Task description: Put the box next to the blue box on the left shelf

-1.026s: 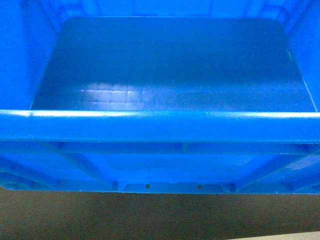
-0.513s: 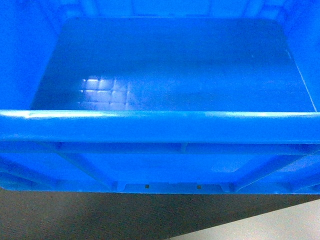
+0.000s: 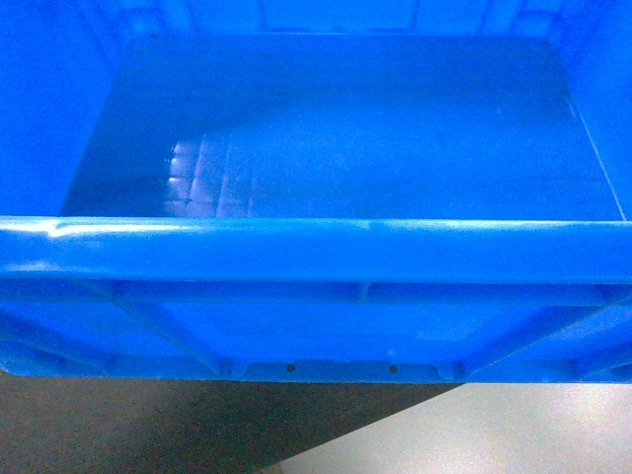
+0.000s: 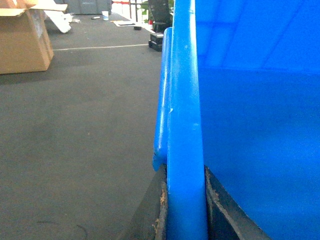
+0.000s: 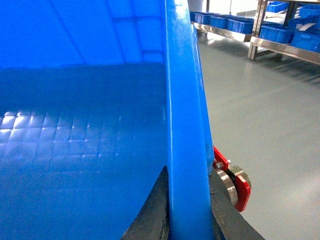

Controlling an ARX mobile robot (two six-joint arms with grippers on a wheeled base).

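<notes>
The box (image 3: 316, 252), a big bright-blue crate with a thick rim and a glossy grid floor, fills the head view and hangs above the floor. My left gripper (image 4: 185, 202) is shut on the box's left rim (image 4: 184, 115), one black finger (image 4: 159, 212) on each side. My right gripper (image 5: 189, 202) is shut on the opposite rim (image 5: 184, 100) in the same way, its fingers (image 5: 156, 212) pressed against the plastic. Far off in the right wrist view stand metal shelves (image 5: 260, 22) holding several blue boxes (image 5: 232, 22). I cannot tell which is the left shelf.
Dark carpet (image 3: 148, 425) meets light grey floor (image 3: 494, 434) beneath the crate. A cardboard carton (image 4: 22, 42) sits on the dark floor far left in the left wrist view, with clutter behind it. A red and metal part (image 5: 236, 186) shows just outside the right rim.
The light grey floor has spread in from the lower right under the crate, pushing the dark carpet leftward. The glare on the crate's floor shifted slightly. Both grips look unchanged.
</notes>
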